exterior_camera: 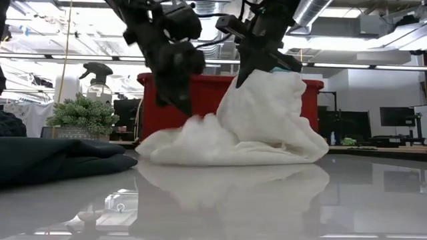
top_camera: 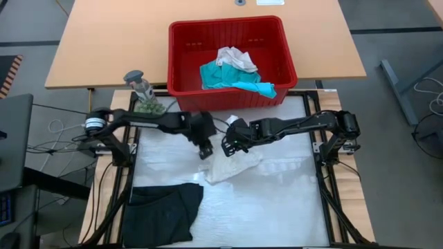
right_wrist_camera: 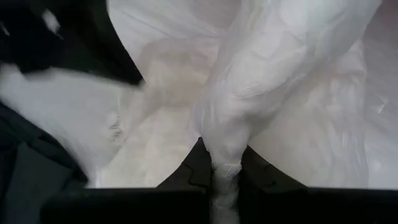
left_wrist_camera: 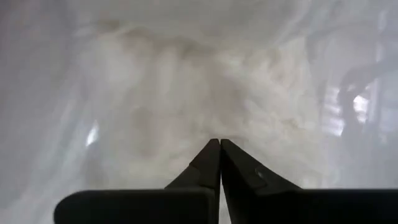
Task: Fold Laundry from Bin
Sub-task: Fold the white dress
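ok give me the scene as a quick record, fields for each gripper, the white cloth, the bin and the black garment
left gripper: jaws shut, empty, above the white cloth's edge
right gripper: jaws shut on the white cloth, lifting one part of it
white cloth: mid-table, bunched, partly raised, rest on the table
bin: red, behind the mat, holds teal garment and white garment
black garment: on the table's near left corner

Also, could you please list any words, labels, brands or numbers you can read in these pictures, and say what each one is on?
None can be read.
The bin, the spray bottle and the white cloth show no legible text.
The white sheets at the far table's edge are too small to read.
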